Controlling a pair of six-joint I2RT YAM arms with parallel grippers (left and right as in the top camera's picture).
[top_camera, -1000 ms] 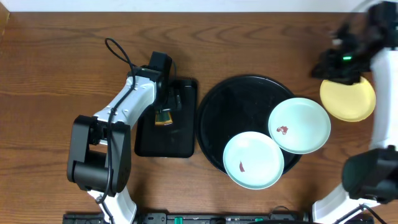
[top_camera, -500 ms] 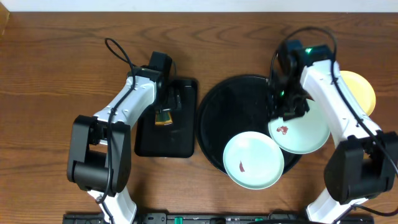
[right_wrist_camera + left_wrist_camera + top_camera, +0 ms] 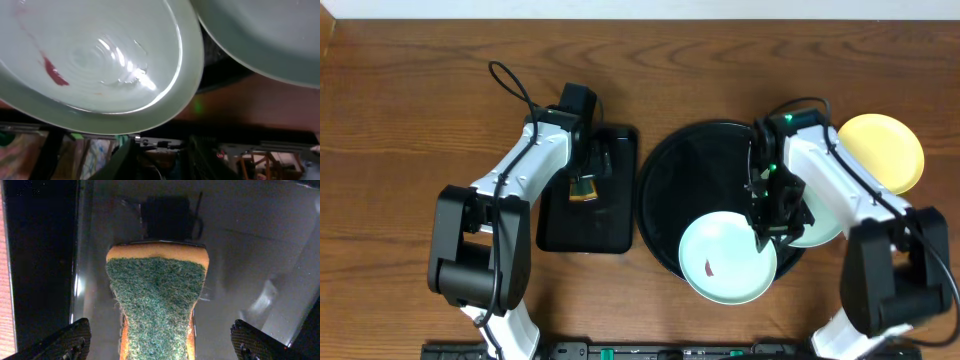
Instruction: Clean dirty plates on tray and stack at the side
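Note:
Two pale mint plates lie on the round black tray [image 3: 695, 170]. The front one [image 3: 725, 258] [image 3: 100, 60] has a red smear. The other [image 3: 825, 215] [image 3: 270, 35] is partly hidden under my right arm. A pale yellow plate [image 3: 885, 150] rests on the table to the right of the tray. My right gripper [image 3: 765, 225] [image 3: 160, 160] hovers where the two mint plates meet, its jaws narrowly open with nothing between them. My left gripper [image 3: 160, 342] is wide open astride a green-and-orange sponge [image 3: 156, 300] [image 3: 583, 187], both fingers clear of it.
The sponge lies on a smaller rectangular black tray [image 3: 610, 225] left of the round tray. The left arm's cable [image 3: 510, 85] loops over the wooden table behind it. The front mint plate overhangs the round tray's front rim.
My right arm swung from over the yellow plate at the far right to above the two mint plates, its jaws narrowing. The left arm and sponge have not moved.

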